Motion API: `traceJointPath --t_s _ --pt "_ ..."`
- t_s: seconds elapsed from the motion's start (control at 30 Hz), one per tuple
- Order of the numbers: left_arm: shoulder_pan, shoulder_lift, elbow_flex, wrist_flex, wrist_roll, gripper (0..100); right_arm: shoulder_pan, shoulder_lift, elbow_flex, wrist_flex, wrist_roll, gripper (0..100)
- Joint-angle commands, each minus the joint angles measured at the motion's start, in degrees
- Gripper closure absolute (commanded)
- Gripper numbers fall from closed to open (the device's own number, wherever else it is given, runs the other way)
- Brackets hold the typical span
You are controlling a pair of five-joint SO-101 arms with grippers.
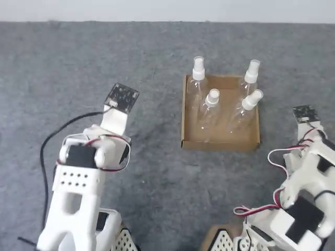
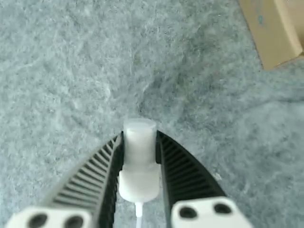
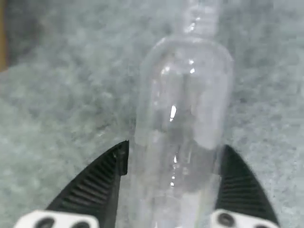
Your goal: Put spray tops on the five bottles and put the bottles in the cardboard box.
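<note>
Four upright bottles (image 1: 210,112) crowd the cardboard box (image 1: 220,144).

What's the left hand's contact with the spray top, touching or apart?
Touching. The left wrist view shows the left hand closed on the spray top, both fingers pressed against its sides, no gap.

I'm working over a grey, fuzzy, felt-like tabletop (image 1: 157,172) that runs from edge to edge across the high view. Its nap is mottled, with lighter and darker flecks mixed together. Along the very top of that frame, a pale bluish-white strip (image 1: 167,9) sits behind the tabletop's far edge; I cannot tell whether it is a wall or some other surface. The light is soft and even, laying faint, blurred shadows on the felt. Both wrist views show me the same grey pile close up.
</note>
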Motion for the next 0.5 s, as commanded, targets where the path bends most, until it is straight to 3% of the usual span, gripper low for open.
traceJointPath --t_s 0.0,0.3,0.47 --pt "-0.2 -2.9 1.4 -3.1 0.4 99 -2.6 -0.7 -7.4 6.8 -1.1 68.5" --pt "0.0 -3.3 2.2 -3.7 0.4 99 -9.1 2.5 -30.9 23.7 -6.5 68.4" --pt "-0.2 -3.3 2.2 -3.6 0.4 99 -10.2 11.6 -37.5 25.9 -6.5 79.4"
